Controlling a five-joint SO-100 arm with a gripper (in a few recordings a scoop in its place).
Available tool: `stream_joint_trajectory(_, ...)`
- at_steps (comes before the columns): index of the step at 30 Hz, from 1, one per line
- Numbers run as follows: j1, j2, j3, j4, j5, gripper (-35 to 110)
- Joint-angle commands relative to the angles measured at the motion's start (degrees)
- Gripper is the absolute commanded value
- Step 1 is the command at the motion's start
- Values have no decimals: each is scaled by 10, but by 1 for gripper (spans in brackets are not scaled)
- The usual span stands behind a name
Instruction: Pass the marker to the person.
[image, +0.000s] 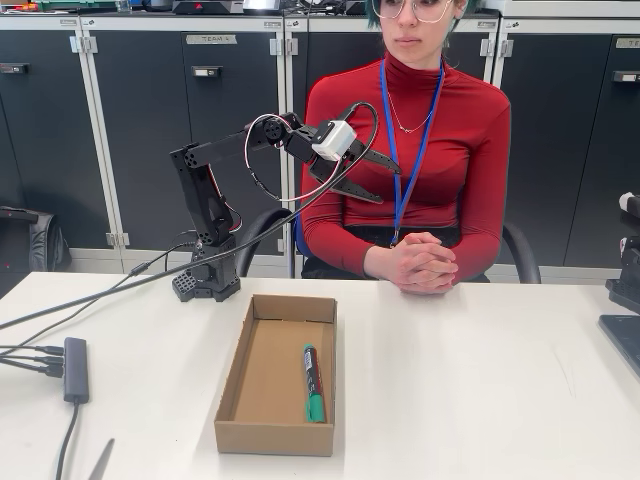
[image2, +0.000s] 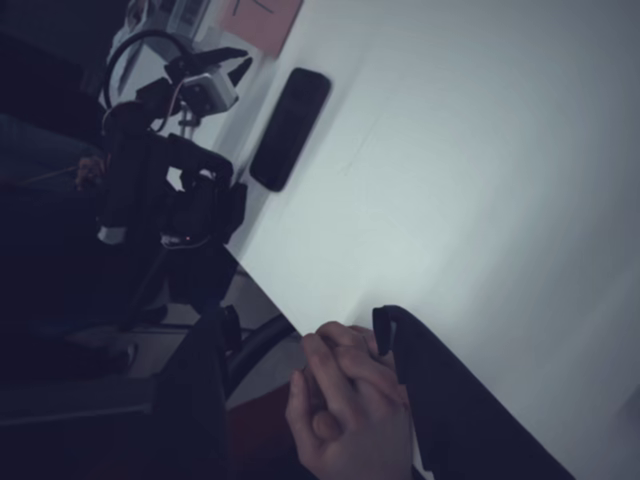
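Note:
The marker (image: 312, 383), dark with a green cap and green end, lies flat inside the shallow cardboard box (image: 235, 400), against its right wall. My gripper (image: 386, 182) hangs high above the table's far edge, open and empty, with its jaws spread towards the person (image: 410, 150). She sits behind the table in a red turtleneck with a blue lanyard, her hands (image: 420, 265) clasped on the table edge. In the wrist view one of my dark fingers (image2: 440, 400) shows just right of her clasped hands (image2: 345, 405).
The arm's base (image: 208, 280) stands at the table's back left, with cables running left to a grey hub (image: 76, 368). A grey blade-like object (image: 100, 460) lies at the front left edge. A dark flat device (image2: 290, 128) lies near the table's right edge.

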Motion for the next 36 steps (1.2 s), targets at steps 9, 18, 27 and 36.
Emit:
stream_joint_trajectory(9, 2, 36, 0, -20, -4, 30)
stream_joint_trajectory(18, 3, 35, -2, -17, -2, 30)
stream_joint_trajectory(27, 5, 34, -3, -19, -1, 30)
stream_joint_trajectory(36, 5, 36, 1, -20, 1, 30)
